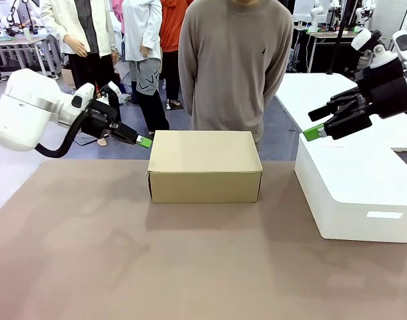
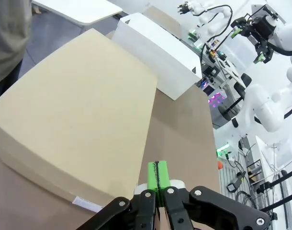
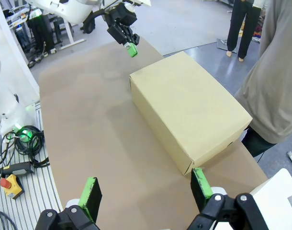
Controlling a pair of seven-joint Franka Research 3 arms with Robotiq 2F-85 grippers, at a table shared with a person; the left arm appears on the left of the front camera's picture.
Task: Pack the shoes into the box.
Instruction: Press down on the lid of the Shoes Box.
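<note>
The tan cardboard box (image 1: 205,167) stands with its lid down at the middle of the far edge of the brown table (image 1: 123,260). The shoes are out of view. My left gripper (image 1: 144,141) is shut with nothing in it, its green pads pressed together just off the box's far left top corner. In the left wrist view the shut left gripper (image 2: 158,175) hovers over the edge of the box (image 2: 79,115). My right gripper (image 1: 315,125) hangs open above the white block, to the right of the box. In the right wrist view the right gripper (image 3: 146,189) looks down on the box (image 3: 189,112) and the left gripper (image 3: 131,49).
A big white rounded block (image 1: 357,193) stands on the table to the right of the box. A person (image 1: 233,60) stands right behind the box with hands behind the back. Bare tabletop spreads in front of and left of the box.
</note>
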